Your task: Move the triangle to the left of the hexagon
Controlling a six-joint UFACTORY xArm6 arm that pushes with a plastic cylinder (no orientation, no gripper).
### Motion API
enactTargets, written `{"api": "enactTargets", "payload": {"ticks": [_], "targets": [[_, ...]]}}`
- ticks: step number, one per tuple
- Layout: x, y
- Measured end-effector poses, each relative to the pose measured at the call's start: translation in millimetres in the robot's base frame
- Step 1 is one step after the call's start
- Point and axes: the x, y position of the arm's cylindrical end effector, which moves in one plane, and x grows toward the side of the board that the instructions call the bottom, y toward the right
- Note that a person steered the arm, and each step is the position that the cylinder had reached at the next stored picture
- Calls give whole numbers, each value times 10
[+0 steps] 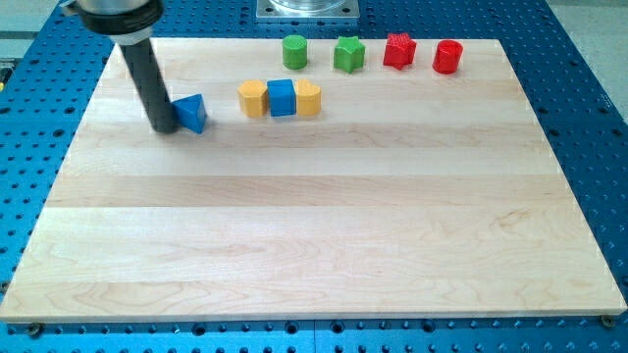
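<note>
- The blue triangle (191, 113) sits near the board's (314, 245) upper left corner, at nine o'clock from the yellow hexagon (253, 99) with a gap between them, so it already lies on the side the task wants.
- The hexagon heads a touching row with a blue cube (282, 97) and a yellow block (308, 98).
- I have no claw, so nothing opens or pinches: my tip (163, 127) rests against the triangle's nine o'clock side.
</note>
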Motion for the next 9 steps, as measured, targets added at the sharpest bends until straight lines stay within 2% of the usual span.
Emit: {"api": "enactTargets", "payload": {"ticks": [1, 2, 4, 5, 6, 7, 8, 9], "targets": [[30, 76], [347, 163], [-230, 431], [-304, -46], [-731, 82], [-995, 470], [-1018, 709], [-902, 707]]}}
